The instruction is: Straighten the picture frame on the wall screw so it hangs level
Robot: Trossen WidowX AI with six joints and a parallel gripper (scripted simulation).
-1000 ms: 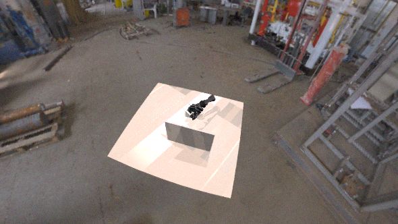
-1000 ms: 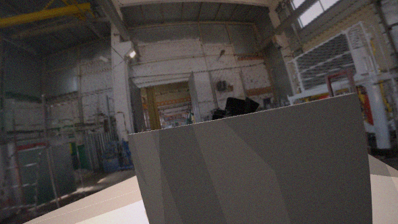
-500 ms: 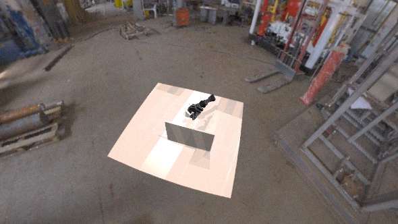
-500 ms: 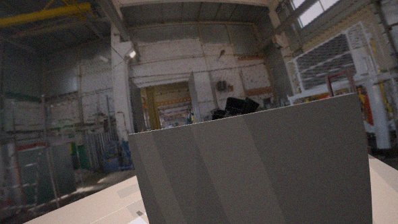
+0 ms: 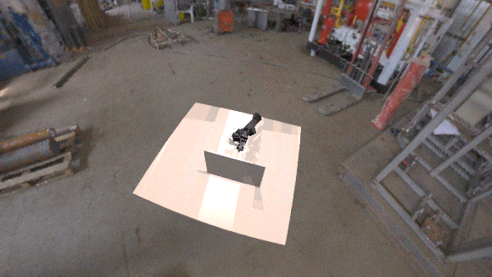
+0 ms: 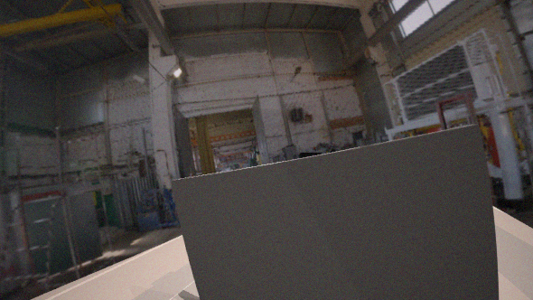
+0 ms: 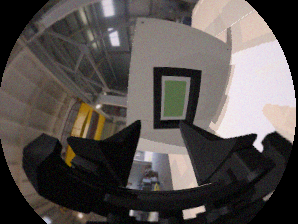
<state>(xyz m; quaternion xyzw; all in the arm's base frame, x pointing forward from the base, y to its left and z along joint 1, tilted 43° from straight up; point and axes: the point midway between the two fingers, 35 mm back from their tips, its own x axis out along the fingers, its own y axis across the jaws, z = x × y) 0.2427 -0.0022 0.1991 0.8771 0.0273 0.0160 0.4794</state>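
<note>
My claw hangs partly open, holding nothing, and the frame, its levelness unclear, may need notching

White glare burns out part of the pale tabletop at the top view's centre; the wrist view bends inside a black-cornered circle.

Picture frame on upright panel; panel standing on tabletop.
</note>
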